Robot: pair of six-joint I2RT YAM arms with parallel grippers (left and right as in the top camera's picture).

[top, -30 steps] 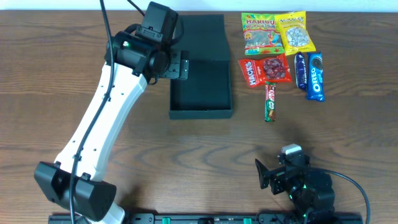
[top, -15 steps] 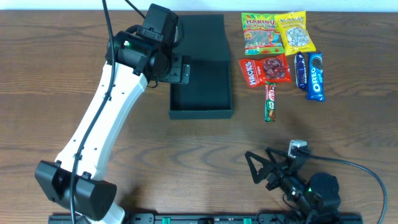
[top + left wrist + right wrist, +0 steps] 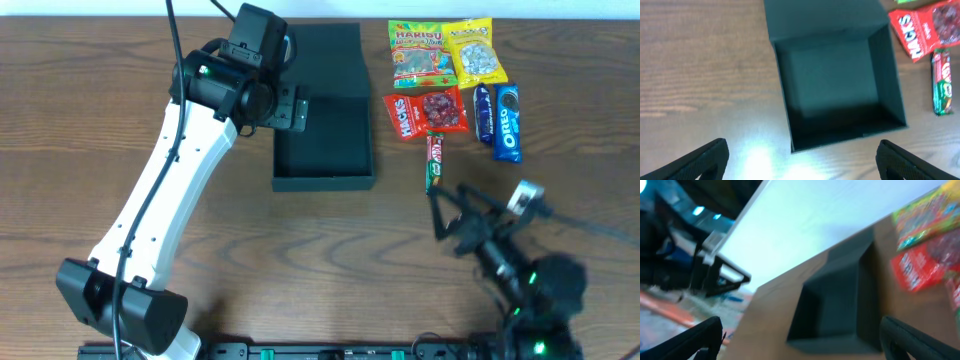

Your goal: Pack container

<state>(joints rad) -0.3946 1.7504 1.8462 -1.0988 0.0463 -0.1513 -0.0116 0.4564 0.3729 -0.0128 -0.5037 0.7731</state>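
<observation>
A brown wood-grain surface is filling nearly the whole overhead view, with a thin strip of white wall showing along its far edge and a black rail running along its near edge. The container is sitting open toward the far middle of the surface, its flap lid lying flat behind it toward the wall and its inside showing only bare black. The left gripper is hovering at the container's left wall. In the left wrist view its jaws are standing wide apart, gripping nothing, with the open box beyond them. To the right of the container and apart from it, snack packets are lying in a cluster: a Haribo bag, a yellow bag, a red Hacks packet, a dark blue packet, an Oreo pack and a green-and-red bar. The right gripper is hanging over bare wood on the near side of the bar, blurred in the overhead view, and its wrist view is showing its jaws spread apart, holding nothing. That view is blurred too, catching the container, red packets, a pale wall and dim clutter past the surface's edge, too smeared to name.
</observation>
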